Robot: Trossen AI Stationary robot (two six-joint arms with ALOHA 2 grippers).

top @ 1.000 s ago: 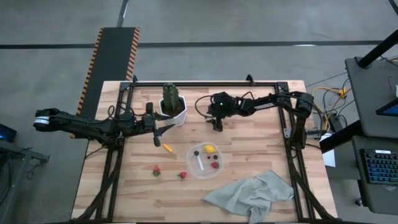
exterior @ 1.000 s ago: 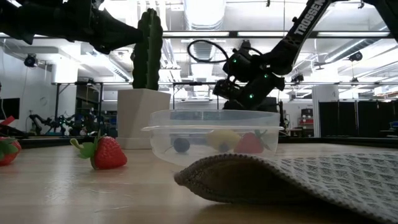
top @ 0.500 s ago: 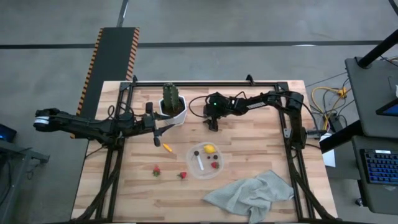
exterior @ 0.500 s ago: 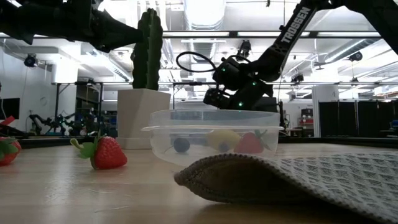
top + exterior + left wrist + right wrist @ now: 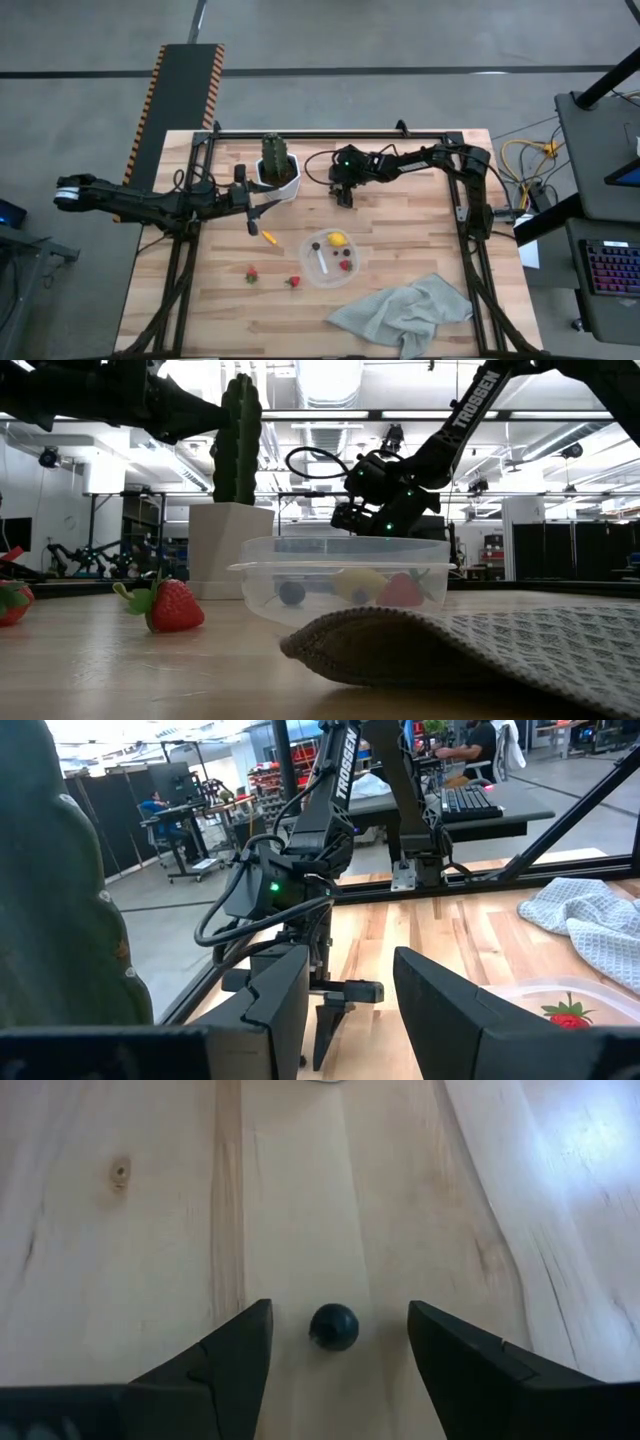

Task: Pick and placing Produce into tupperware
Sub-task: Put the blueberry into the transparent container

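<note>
A: Since a second ago your right pincer (image 5: 343,196) has slid across the table (image 5: 420,225) toward the green cactus in its white hexagonal pot (image 5: 277,166); it now hangs beside that pot, fingers spread, with a small dark round berry (image 5: 333,1326) lying on the wood between them.

B: So what does that mean for the job?

A: You look lined up for a grab, but nothing is pinched yet. The clear rounded-square plastic tupperware (image 5: 313,267) sits in front of the pot and already holds a yellow lemon (image 5: 338,239), a red strawberry (image 5: 345,265) and a dark berry. Your left pincer (image 5: 258,210) waits open on the pot's other side.

B: Any writing?

A: "TROSSEN" runs in white along the right arm, readable in the low and left wrist views.
</note>
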